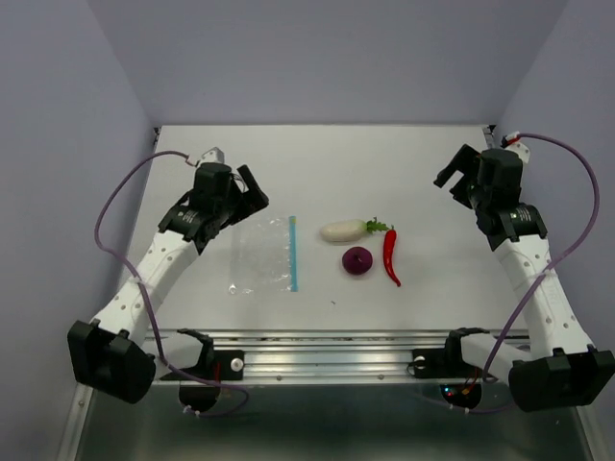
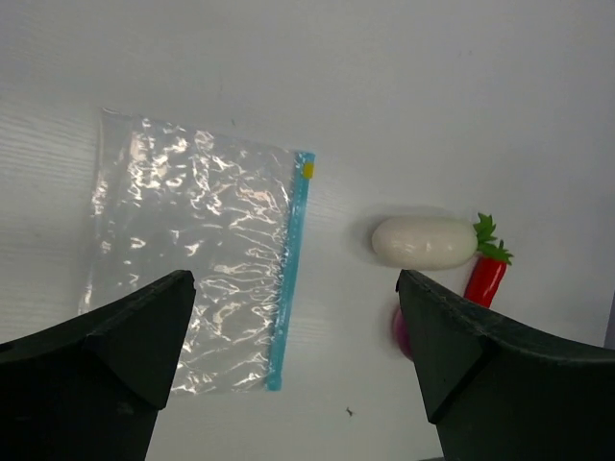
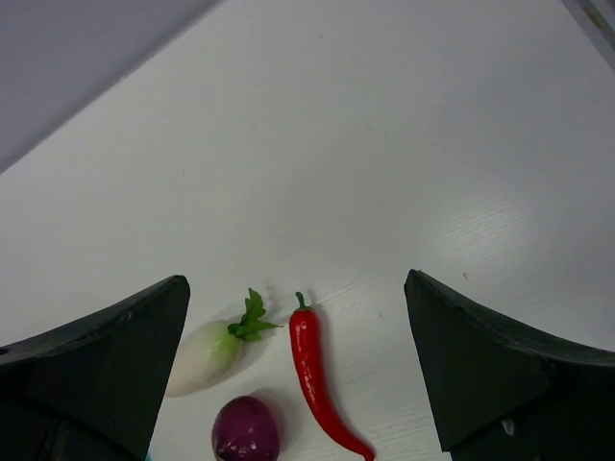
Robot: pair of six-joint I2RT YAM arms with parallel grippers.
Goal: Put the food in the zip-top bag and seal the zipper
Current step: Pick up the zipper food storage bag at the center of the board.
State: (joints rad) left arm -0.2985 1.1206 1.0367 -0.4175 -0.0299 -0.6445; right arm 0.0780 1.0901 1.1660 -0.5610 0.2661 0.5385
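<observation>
The white flat table (image 1: pixel 384 173) spreads under me. My left claw (image 1: pixel 252 189) hangs above it by the far edge of the bag, and my right claw (image 1: pixel 454 173) is out at the far right, well apart from everything. Both are spread as wide as they go and have hold of nothing.

The clear crinkly plastic zip-top bag (image 1: pixel 259 254) lies flat, left of the middle, with nothing in it. Right of it lies the white oblong radish with green leaves (image 1: pixel 342 230), leaves pointing right. Beyond those leaves is the long red chili pepper (image 1: pixel 389 254), stem end close by them; I cannot tell if they touch. The round dark purple onion (image 1: pixel 357 260) sits between the two, on the radish's near side.

The thin blue zipper strip (image 1: pixel 292 254) runs down the bag's right edge, facing the food. My left wrist view shows a small yellow tab (image 2: pixel 307 170) at its far end.
</observation>
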